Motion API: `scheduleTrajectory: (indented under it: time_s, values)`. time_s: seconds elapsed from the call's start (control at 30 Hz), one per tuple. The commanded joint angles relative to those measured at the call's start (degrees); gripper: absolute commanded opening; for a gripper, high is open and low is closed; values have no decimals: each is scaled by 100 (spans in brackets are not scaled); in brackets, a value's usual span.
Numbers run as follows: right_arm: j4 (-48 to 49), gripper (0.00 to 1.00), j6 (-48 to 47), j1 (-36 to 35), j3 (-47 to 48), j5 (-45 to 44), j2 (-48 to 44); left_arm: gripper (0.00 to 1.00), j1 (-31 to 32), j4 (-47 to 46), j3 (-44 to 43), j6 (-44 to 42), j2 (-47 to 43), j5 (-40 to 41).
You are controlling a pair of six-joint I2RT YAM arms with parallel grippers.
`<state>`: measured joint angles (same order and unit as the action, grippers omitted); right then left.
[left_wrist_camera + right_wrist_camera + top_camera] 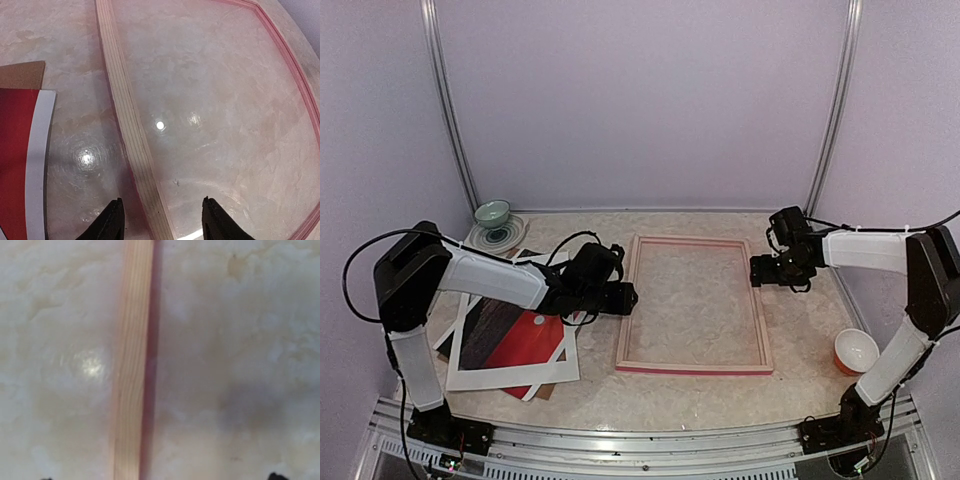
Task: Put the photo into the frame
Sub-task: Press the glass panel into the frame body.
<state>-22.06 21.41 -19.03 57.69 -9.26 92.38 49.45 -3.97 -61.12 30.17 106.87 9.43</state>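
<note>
The frame (695,305) lies flat in the middle of the table, pale wood back up, with pink showing along its near edge. The red photo (525,338) lies to its left, under a white mat board (510,378). My left gripper (622,297) is open and empty, low over the frame's left rail (132,145), one finger on each side of it (162,201). The photo's red edge (15,150) shows at the left of that view. My right gripper (761,270) is open and empty, hovering over the right rail (131,365); only its fingertips (274,475) show.
A green bowl (492,212) on a patterned plate stands at the back left. An orange and white cup (857,350) stands at the right. A brown backing board (22,75) lies under the mat board (37,165).
</note>
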Motion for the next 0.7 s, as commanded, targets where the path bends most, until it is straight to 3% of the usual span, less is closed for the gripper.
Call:
scheduleTrajectory:
  time_s: [0.0,0.67]
  values:
    - [364,93,225,-49,-307,263,-44,53,63,292,-237,-139,380,24]
    - [611,92,241,-49,-331,395,338,45,227,853,-587,-249,856,491]
